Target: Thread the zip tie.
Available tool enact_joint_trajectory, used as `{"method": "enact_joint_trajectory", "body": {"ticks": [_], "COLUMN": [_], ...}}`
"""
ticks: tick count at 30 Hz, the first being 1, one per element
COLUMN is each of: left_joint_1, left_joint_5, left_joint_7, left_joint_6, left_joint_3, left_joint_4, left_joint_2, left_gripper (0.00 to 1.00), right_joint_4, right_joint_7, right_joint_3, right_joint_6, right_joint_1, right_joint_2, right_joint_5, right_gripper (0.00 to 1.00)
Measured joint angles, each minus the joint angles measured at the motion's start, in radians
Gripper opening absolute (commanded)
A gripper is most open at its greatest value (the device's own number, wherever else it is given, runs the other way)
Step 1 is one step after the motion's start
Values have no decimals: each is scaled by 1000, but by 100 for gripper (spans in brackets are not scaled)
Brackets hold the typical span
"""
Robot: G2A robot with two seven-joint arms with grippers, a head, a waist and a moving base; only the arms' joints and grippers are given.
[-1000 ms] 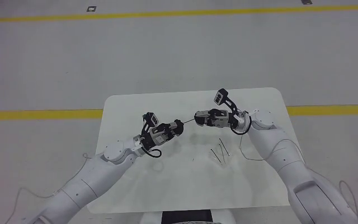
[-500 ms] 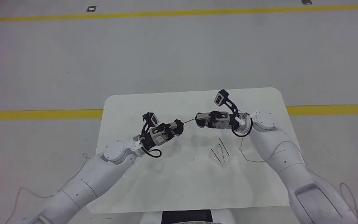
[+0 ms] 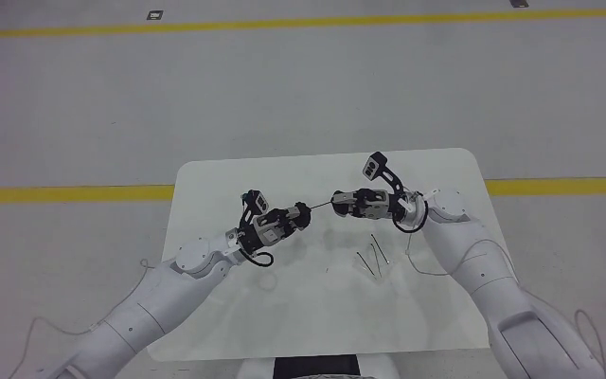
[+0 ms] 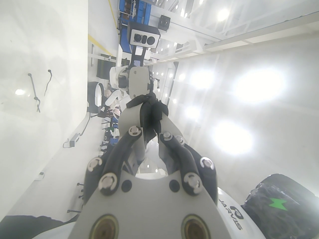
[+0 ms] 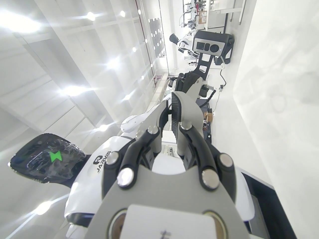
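Observation:
A thin black zip tie (image 3: 318,206) is stretched in the air above the white table (image 3: 208,189), running between my two grippers. My left gripper (image 3: 299,216) is shut on its lower end, and my right gripper (image 3: 339,202) is shut on its upper end. The two face each other a short gap apart. In the left wrist view my left gripper (image 4: 149,105) is pressed together around a black wad at its tips, with the right gripper (image 4: 138,83) just beyond. In the right wrist view my right gripper (image 5: 170,105) is shut, with the left gripper (image 5: 187,80) close ahead.
Spare black zip ties (image 3: 374,254) lie loose on the table under the right forearm, and they also appear as spare ties (image 4: 35,90) in the left wrist view. A thin cable (image 3: 417,261) loops beside them. Bare tabletop lies along the near and left sides.
The right forearm has shifted very slightly. Both grippers and the zip tie stay where they were.

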Motion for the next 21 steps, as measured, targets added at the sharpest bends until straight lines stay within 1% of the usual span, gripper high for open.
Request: {"method": "enact_joint_trajectory", "body": {"ticks": [6,21], "left_joint_1": [0,0], "left_joint_5": [0,0], "left_joint_7": [0,0], "left_joint_6": [0,0], "left_joint_3": [0,0], "left_joint_4": [0,0], "left_joint_2": [0,0], "left_gripper": [0,0], "right_joint_4": [-6,-13], "right_joint_7": [4,9], "right_joint_3": [7,19], "right_joint_6": [-2,-7], "right_joint_1": [-3,-11], "right_joint_2": [0,0], "right_joint_5": [-3,-8], "right_gripper": [9,9]}}
